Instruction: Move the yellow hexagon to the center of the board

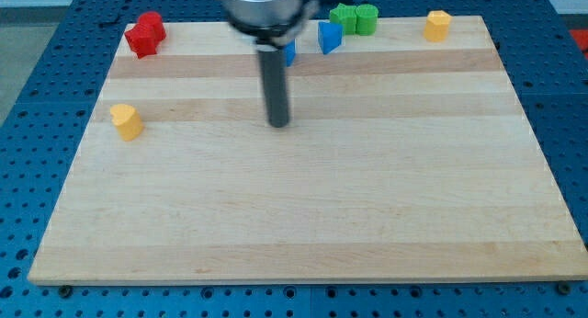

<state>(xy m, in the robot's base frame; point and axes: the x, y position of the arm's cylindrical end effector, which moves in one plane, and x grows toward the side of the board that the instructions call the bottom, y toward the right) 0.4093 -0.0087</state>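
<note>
My tip (278, 125) is moving fast just over the wooden board (303, 217), a little above its middle. One yellow block (125, 121) lies near the view's left edge of the board, far to the left of the tip. A second yellow block (437, 25) sits at the view's top right corner, far from the tip. I cannot tell for certain which of the two is the hexagon. The tip touches no block.
Two red blocks (145, 35) huddle at the top left corner. A blue block (329, 37) lies at the top edge, and another blue block (290, 52) is partly hidden behind the rod. Two green blocks (355, 18) sit together at the top edge.
</note>
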